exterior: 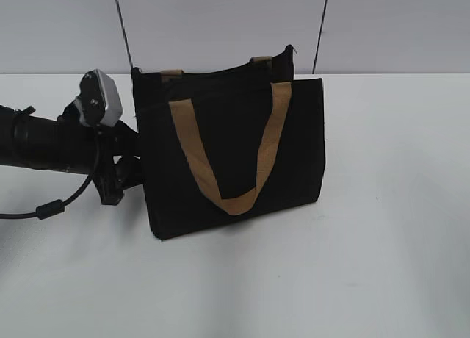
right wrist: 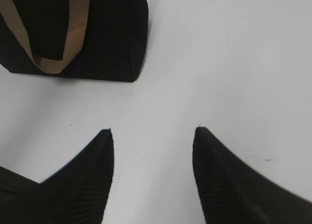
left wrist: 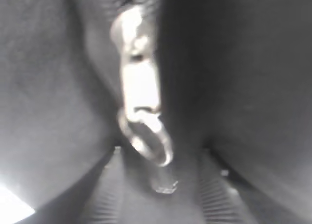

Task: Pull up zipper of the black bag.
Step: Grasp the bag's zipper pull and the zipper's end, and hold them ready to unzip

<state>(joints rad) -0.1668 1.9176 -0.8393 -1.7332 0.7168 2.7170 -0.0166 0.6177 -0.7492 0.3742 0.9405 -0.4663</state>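
White table (exterior: 382, 264) meets a pale grey wall (exterior: 220, 22).

The exterior view faces the bag (exterior: 233, 150) from above and in front. The left wrist view sits against its zipper (left wrist: 141, 95). The right wrist view looks down, sharing the bag's corner.

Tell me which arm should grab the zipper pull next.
Left. Its pincer is already right at the silver zipper pull on the black bag. The right pincer hangs open over bare table, away from the bag.
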